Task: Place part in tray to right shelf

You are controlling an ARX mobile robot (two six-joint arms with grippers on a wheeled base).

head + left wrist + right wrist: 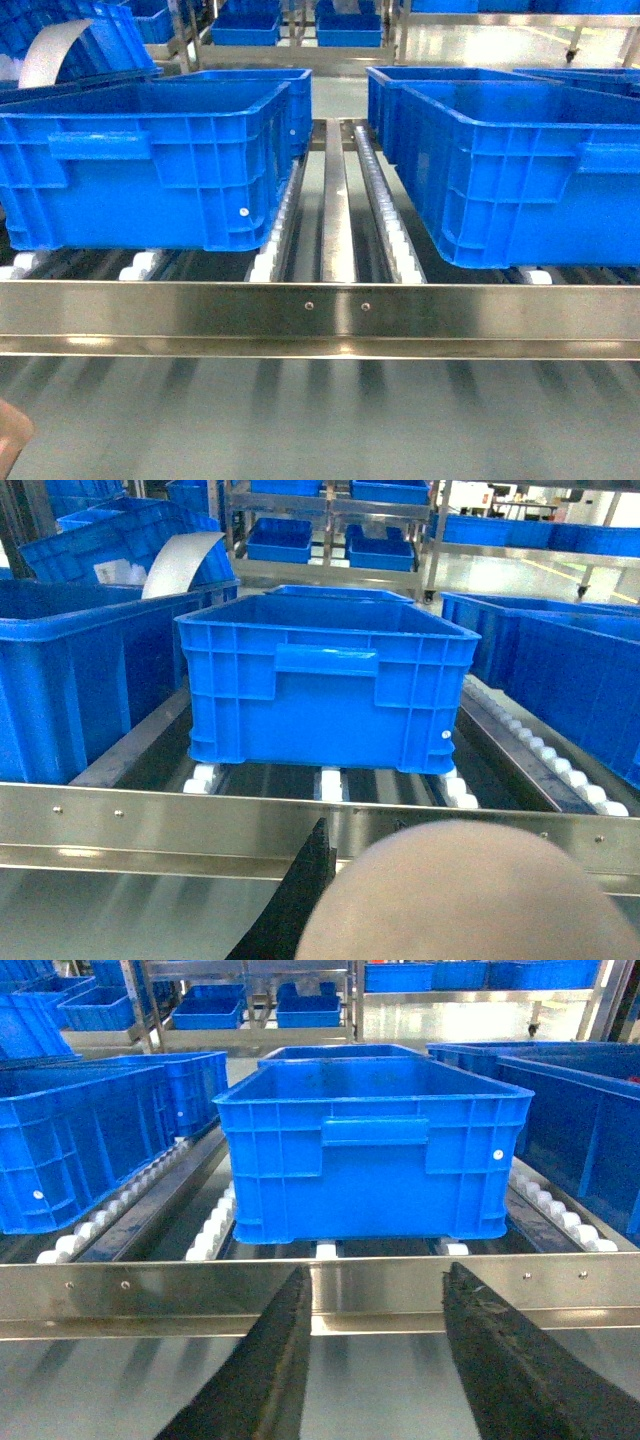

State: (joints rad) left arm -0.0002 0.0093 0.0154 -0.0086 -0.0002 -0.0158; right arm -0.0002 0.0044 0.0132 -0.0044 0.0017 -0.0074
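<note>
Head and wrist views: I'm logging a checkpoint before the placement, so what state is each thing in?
Right end effector: open, nothing between its fingers.
Left end effector: one finger visible, open or shut unclear.
Beige object: blurred, close against the lens.
Left blue crate: upright on the roller tracks, open-topped.
Right blue crate: upright on the roller tracks, open-topped.
Blue part: not in view.

Two blue crates (pixel 150 165) (pixel 520 170) fill the right shelf (pixel 320 310) on either side, leaving only a narrow roller-track (pixel 385 215) lane open between them, behind the steel front rail (pixel 200 308).
</note>
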